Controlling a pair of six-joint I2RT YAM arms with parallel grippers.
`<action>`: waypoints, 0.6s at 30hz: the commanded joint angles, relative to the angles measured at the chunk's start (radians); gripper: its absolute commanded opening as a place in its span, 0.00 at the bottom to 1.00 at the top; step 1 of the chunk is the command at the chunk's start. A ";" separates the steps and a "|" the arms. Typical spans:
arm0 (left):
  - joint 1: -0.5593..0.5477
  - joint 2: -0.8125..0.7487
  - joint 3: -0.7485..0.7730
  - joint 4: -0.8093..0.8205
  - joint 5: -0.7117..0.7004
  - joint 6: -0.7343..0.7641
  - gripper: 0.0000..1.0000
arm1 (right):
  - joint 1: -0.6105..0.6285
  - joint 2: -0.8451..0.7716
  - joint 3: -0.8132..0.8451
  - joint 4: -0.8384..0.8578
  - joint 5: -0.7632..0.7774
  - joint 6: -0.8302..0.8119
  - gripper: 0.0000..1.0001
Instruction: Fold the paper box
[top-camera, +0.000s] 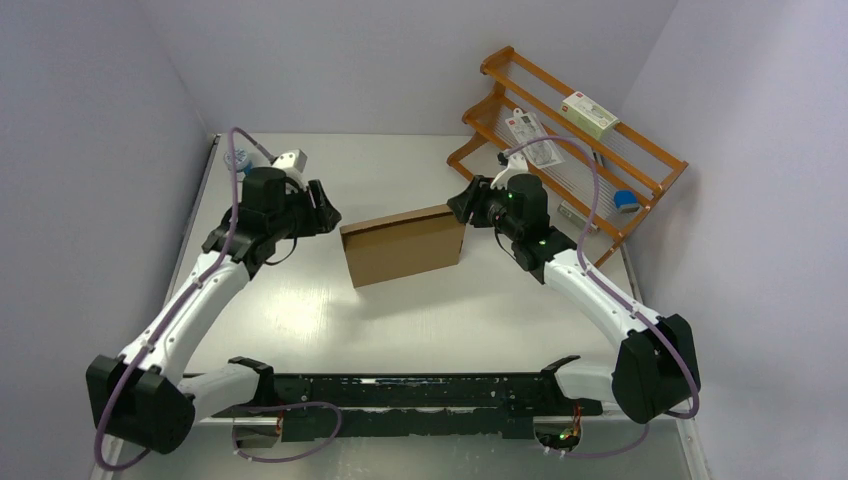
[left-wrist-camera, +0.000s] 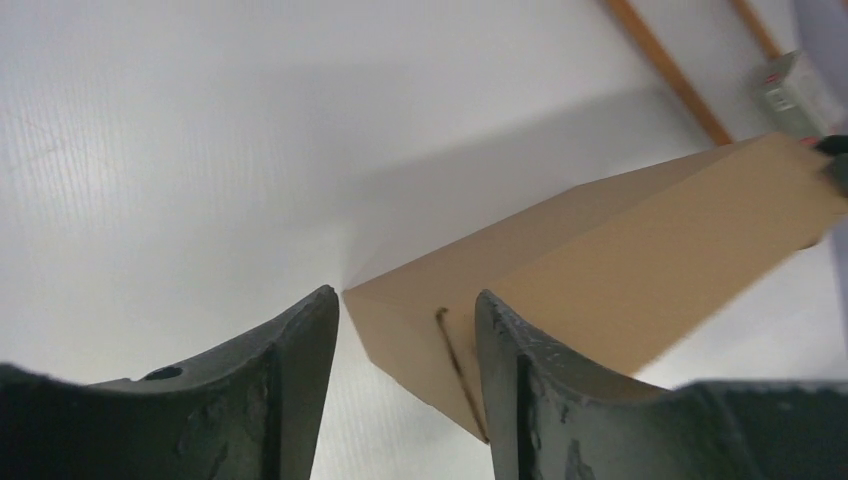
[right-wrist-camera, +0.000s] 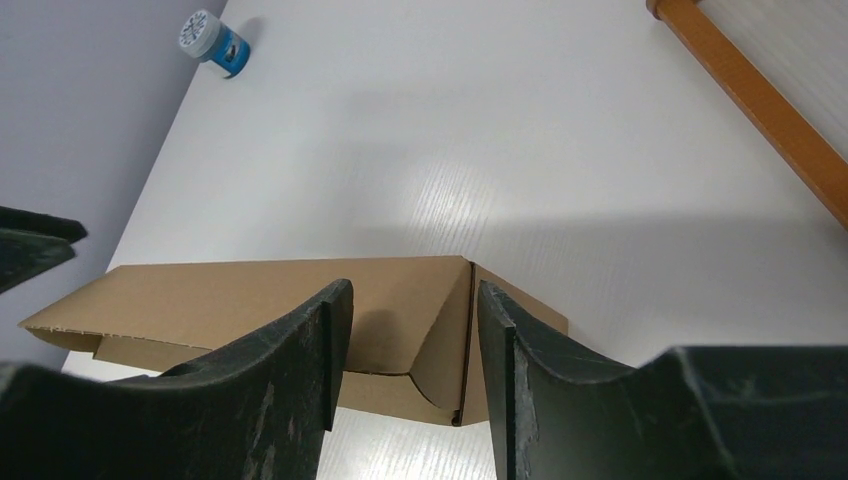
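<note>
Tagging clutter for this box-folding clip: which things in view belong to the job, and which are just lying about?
Job: paper box, left gripper, right gripper.
Lying about: wooden rack, white carton on it, blue jar.

A glossy white desk (top-camera: 400, 320) fills the bottom of a small enclosure. Its surface is faintly ribbed and catches soft overhead light in dull patches. Plain lavender-grey walls close it in on three sides: a left wall (top-camera: 90, 150), a back wall (top-camera: 400, 60) and a right wall (top-camera: 760, 180). An orange-brown wooden rack (top-camera: 540, 67) with tiered rails stands in the far right corner. A white carton with a red label (top-camera: 590, 113) lies on its top tier. A small blue jar (right-wrist-camera: 213, 42) stands at the desk's edge beside a wall.
</note>
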 joint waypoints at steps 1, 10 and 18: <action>-0.001 -0.082 -0.003 0.032 0.070 -0.080 0.60 | -0.002 -0.019 0.005 -0.061 -0.001 -0.026 0.53; -0.055 -0.141 -0.074 0.044 0.082 -0.150 0.67 | -0.003 -0.033 -0.023 -0.045 -0.008 -0.017 0.54; -0.100 -0.152 -0.143 0.020 0.084 -0.170 0.63 | -0.002 -0.017 -0.114 0.027 -0.029 0.013 0.54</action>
